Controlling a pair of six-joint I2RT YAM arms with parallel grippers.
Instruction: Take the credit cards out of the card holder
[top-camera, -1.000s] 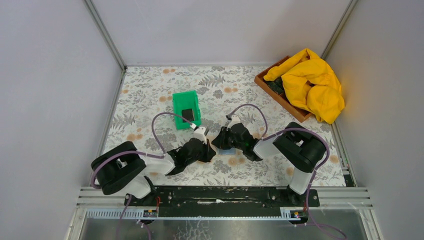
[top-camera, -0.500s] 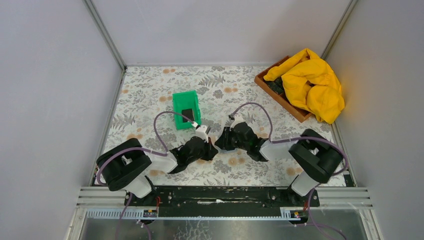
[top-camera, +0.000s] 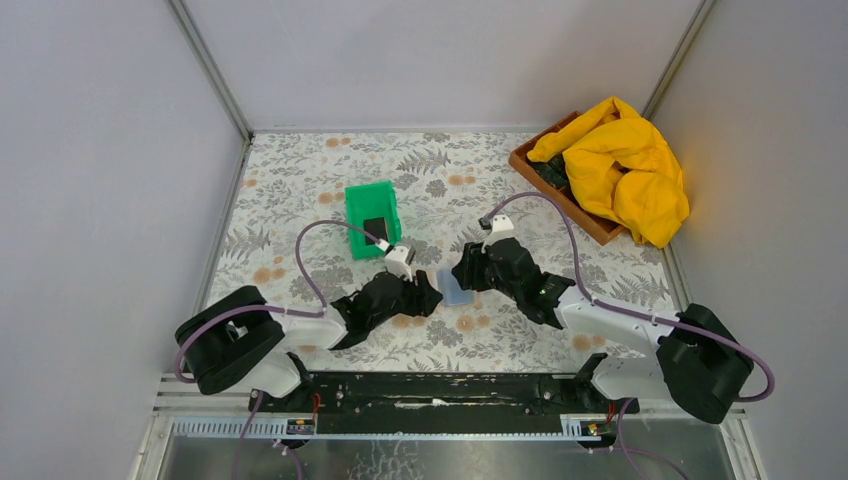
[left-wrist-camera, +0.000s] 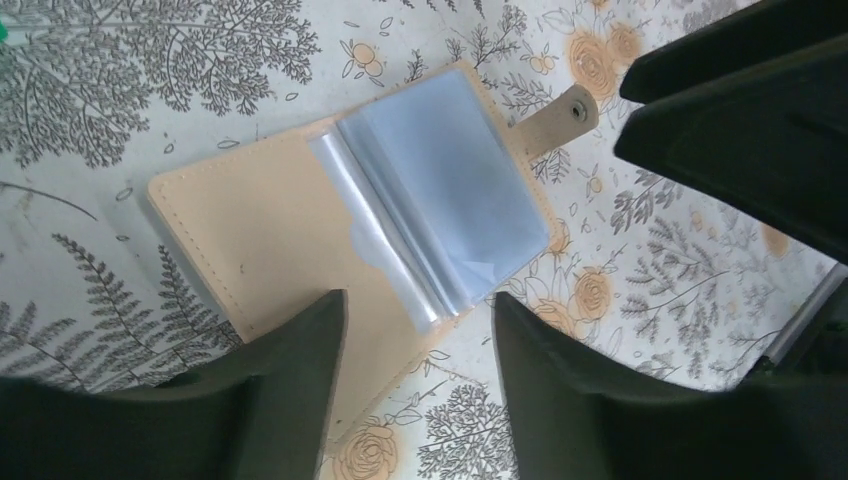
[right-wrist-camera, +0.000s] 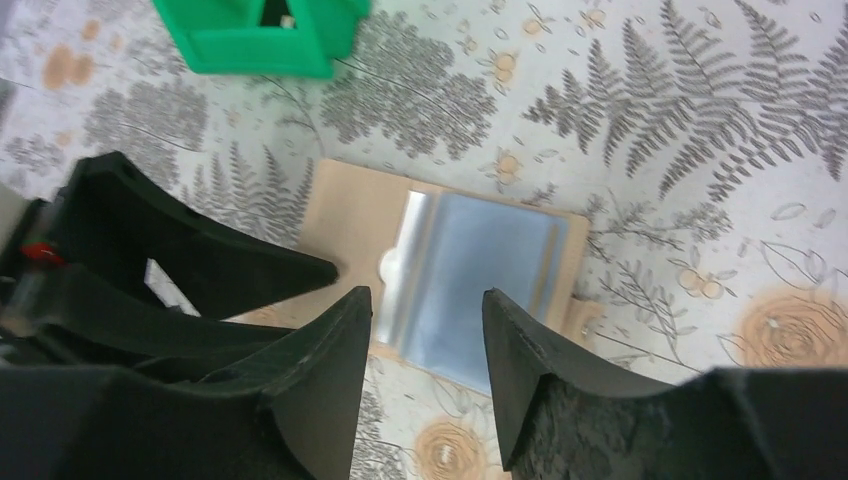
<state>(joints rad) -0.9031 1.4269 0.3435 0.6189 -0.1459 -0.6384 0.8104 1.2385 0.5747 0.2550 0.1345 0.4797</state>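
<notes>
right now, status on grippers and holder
Left gripper open, right gripper open, both over holder. Holder lies unfolded, no card showing in sleeves. Nothing in the way.

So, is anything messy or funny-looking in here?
Yes, one thing. The yellow cloth is bunched up in a heap on the wooden tray in the far right corner, and it spills over the tray's edge. The card holder lies flat and open on the table, which looks fine.

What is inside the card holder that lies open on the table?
Inside the card holder, only clear blue-grey plastic sleeves show, and the top one looks empty. What lies in the sleeves underneath is hidden by the top ones.
</notes>
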